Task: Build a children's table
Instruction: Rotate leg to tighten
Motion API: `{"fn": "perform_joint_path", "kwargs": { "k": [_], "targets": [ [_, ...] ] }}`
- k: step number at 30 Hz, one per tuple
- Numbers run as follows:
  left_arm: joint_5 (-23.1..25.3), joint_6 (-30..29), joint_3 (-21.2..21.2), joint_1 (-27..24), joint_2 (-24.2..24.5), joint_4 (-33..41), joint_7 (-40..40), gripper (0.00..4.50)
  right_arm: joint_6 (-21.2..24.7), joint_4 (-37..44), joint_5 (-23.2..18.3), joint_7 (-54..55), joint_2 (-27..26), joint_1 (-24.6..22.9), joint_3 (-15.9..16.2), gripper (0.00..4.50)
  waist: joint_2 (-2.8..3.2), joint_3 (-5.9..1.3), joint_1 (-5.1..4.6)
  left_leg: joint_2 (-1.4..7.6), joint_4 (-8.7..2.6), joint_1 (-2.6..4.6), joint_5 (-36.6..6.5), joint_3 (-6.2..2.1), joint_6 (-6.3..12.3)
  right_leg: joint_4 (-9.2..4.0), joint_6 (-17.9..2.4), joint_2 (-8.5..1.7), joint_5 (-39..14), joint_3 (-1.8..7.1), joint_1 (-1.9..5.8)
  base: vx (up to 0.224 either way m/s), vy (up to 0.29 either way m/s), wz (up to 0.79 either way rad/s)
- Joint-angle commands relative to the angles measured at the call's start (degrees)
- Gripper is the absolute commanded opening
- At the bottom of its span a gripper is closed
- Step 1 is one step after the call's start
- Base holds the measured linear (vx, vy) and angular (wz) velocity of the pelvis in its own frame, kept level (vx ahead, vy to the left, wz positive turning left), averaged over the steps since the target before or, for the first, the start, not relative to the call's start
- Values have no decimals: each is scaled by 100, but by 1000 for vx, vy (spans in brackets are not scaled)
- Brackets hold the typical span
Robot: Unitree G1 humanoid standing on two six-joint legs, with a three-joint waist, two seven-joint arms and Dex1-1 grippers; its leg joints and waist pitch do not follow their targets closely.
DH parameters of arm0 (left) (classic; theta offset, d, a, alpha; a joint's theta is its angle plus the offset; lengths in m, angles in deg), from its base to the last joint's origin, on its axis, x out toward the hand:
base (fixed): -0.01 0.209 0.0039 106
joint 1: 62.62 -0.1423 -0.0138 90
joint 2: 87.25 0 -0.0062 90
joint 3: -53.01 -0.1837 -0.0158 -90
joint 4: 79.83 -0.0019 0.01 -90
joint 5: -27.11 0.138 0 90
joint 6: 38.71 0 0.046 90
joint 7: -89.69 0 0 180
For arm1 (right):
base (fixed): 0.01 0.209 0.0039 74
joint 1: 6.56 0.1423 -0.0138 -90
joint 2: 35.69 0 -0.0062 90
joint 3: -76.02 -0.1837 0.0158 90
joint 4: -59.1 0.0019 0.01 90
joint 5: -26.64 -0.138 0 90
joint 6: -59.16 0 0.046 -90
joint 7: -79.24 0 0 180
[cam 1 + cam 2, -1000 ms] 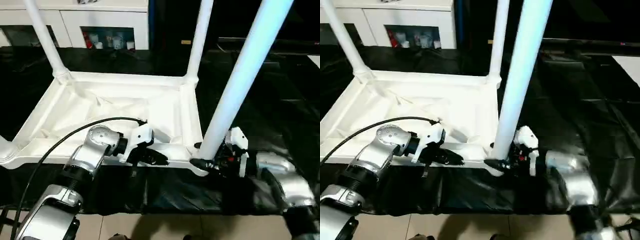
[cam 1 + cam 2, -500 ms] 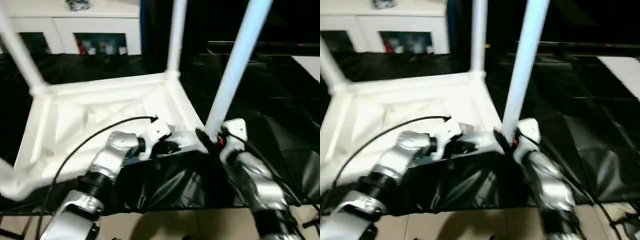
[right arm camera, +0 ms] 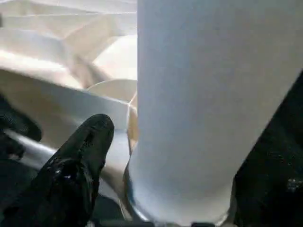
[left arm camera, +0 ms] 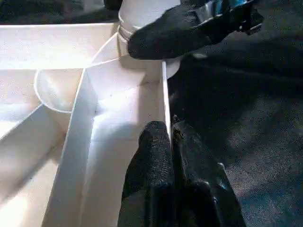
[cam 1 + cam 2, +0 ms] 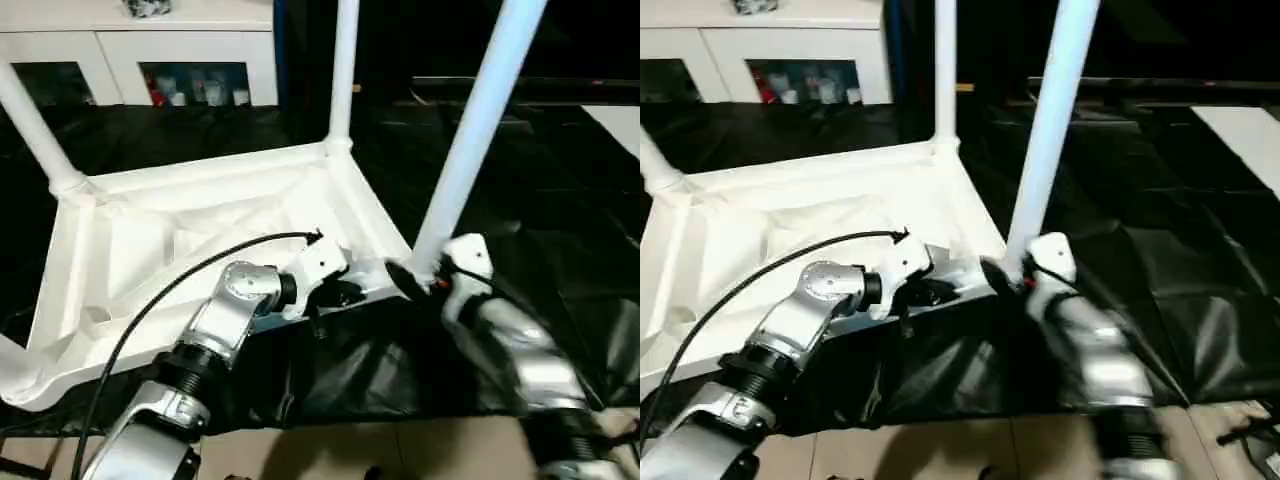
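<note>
The children's table lies upside down, its white ribbed tabletop [image 5: 200,230] on a black sheet. Legs stand upright in its corner sockets: the near right leg [image 5: 470,130], the far right one [image 5: 343,70] and the far left one [image 5: 35,130]. My left gripper [image 4: 171,130] is shut on the tabletop's near rim, a little left of the near right socket. My right gripper [image 5: 415,280] sits around the base of the near right leg. One of its black fingers [image 3: 80,161] stands a small gap away from the leg [image 3: 199,109]; the other is hidden behind it.
A black sheet [image 5: 560,200] covers the work surface, and its front edge hangs over tiled floor [image 5: 330,450]. A white glass-door cabinet [image 5: 180,50] stands behind. A black cable [image 5: 200,265] arcs over my left forearm.
The whole view has shifted. My right forearm now reaches in from nearer to me, and its fingers have spread away from the leg's base. The left gripper keeps its hold on the rim.
</note>
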Motion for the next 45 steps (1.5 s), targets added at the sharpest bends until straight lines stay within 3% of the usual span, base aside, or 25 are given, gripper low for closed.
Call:
{"fn": "perform_joint_path", "kwargs": {
  "k": [1,2,3,5,9,11,13,20,25,27,29,30,32,33,36,37,40,42,45],
  "targets": [
    [22,44,-379,-99,-78,-315,243,0,-77,213,-185,-795,-123,-75,668,382,-86,-230,37,114,-340,3,-1640,20,507,-375,-1145,-206,-1687,160,191,0,0,0],
    [-23,136,-353,-65,42,-354,458,0,-79,248,-277,-1202,59,-87,701,382,-90,-219,44,114,-329,8,-1578,37,541,-371,-1190,-198,-1588,165,172,0,0,0],
    [-70,224,-333,-42,167,-352,689,0,-61,274,-360,-1582,248,-89,724,382,-107,-243,76,104,-303,-12,-1360,40,656,-311,-1291,-192,-1324,149,238,0,0,0],
    [-132,282,-333,-42,277,-299,933,0,3,305,-465,-1924,420,-84,742,382,-76,-242,102,124,-291,3,-1127,60,777,-274,-1431,-200,-952,146,227,0,0,0],
    [-139,435,-353,7,462,-387,1210,0,212,334,-586,-2547,654,-52,863,350,-84,-242,157,147,-281,22,-925,70,826,-210,-1588,-165,-630,119,255,0,0,0],
    [-147,503,-380,36,549,-443,1350,0,215,282,-606,-2787,740,-17,949,345,-73,-230,193,169,-285,50,-1005,88,793,-219,-1587,-167,-755,120,232,0,0,0],
    [-209,540,-385,59,632,-460,1510,0,205,200,-626,-3064,826,45,1035,310,-95,-213,221,170,-299,56,-1190,93,694,-234,-1549,-178,-1047,123,221,0,0,0],
    [-226,619,-368,128,749,-535,1695,0,291,-36,-661,-3401,868,236,1093,263,-138,-182,235,168,-319,45,-1477,78,470,-286,-1317,-215,-1836,151,190,0,0,0],
    [-267,616,-337,140,740,-578,1649,0,368,-74,-739,-3311,725,259,1013,252,-146,-184,240,162,-322,35,-1437,69,423,-280,-1267,-208,-1855,157,190,0,0,0],
    [-288,465,-281,104,620,-530,1378,0,564,83,-871,-2839,501,114,818,251,-126,-187,248,163,-322,40,-1439,70,417,-283,-1286,-215,-1843,161,187,0,0,0],
    [-246,333,-250,84,511,-504,1091,0,479,72,-806,-2369,328,21,695,250,-138,-171,230,157,-342,42,-1577,62,354,-310,-1225,-215,-2070,160,165,0,0,0],
    [-215,236,-252,52,425,-460,914,0,403,-41,-676,-1883,186,-9,599,250,-102,-161,216,154,-358,51,-1726,42,269,-337,-1153,-230,-2350,165,148,0,0,0],
    [-176,132,-257,14,319,-409,708,0,338,-107,-565,-1396,18,-49,504,249,-126,-132,184,136,-379,75,-2034,13,152,-404,-969,-231,-2913,156,122,0,0,0],
    [-158,93,-265,0,270,-394,626,0,359,-103,-521,-1203,-43,-72,471,249,-86,-119,175,123,-392,97,-2232,-14,87,-436,-836,-229,-3244,152,103,0,0,0],
    [-80,-87,-305,-60,-7,-334,221,0,442,-75,-329,-270,-421,-166,322,249,-101,-103,127,120,-419,142,-2574,-54,-24,-502,-597,-219,-3677,136,50,0,0,0],
    [-37,-229,-334,-100,-283,-287,-99,0,549,-95,-185,510,-839,-184,208,249,-58,-107,114,117,-431,135,-2623,-72,-54,-502,-573,-220,-3690,129,60,0,0,0],
    [-2,-349,-359,-113,-594,-265,-421,0,528,-242,-7,1312,-1246,-125,112,249,-76,-119,2,105,-473,106,-2808,-110,-126,-515,-532,-189,-3492,81,87,0,0,0],
    [18,-376,-398,-111,-751,-273,-583,0,555,-359,17,1774,-1451,-62,43,249,-30,-119,-22,95,-450,176,-2997,-90,-46,-576,-527,-195,-3568,98,17,0,0,0],
    [113,-390,-500,-109,-941,-294,-789,0,399,-589,183,2306,-1793,136,117,249,-1,-137,-91,85,-469,167,-3143,-118,-80,-597,-485,-189,-3544,60,32,0,0,0]
  ]
}}
